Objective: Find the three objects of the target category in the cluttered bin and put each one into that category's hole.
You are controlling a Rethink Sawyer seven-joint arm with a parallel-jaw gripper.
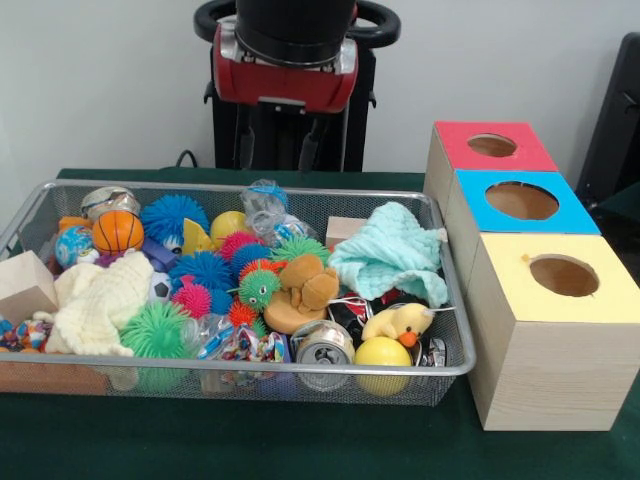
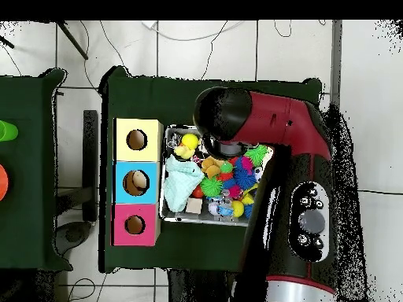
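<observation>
Across the green bench (image 1: 330, 450), a wire mesh bin (image 1: 455, 345) is sitting with its right rim close beside a row of three wooden boxes. Nearest the camera, the yellow-topped box (image 1: 560, 330) is showing a round hole; behind it the blue-topped box (image 1: 520, 205) and the red-topped box (image 1: 490, 145) are each showing one too. Between bin and boxes only a narrow strip of bench is lying bare; in front of the bin a wider strip is running open.

Inside the bin, clutter is reaching the rim on all sides. A mint cloth (image 1: 392, 255) is lying in the right rear corner, and a yellow duck toy (image 1: 400, 322) is resting just in front of it. A brown plush toy (image 1: 300, 290) is sitting at the bin's middle, a drink can (image 1: 322, 345) is pressing the front wall, and a small basketball (image 1: 118, 231) is sitting toward the left rear. A cream knitted cloth (image 1: 95, 300) is spreading along the left side.

Above the bin's front half, the red and black arm (image 1: 285, 60) is hanging. Its pincer (image 1: 275, 145) is pointing down over the bin; the pincer is apart. Which category is the target cannot be told.
</observation>
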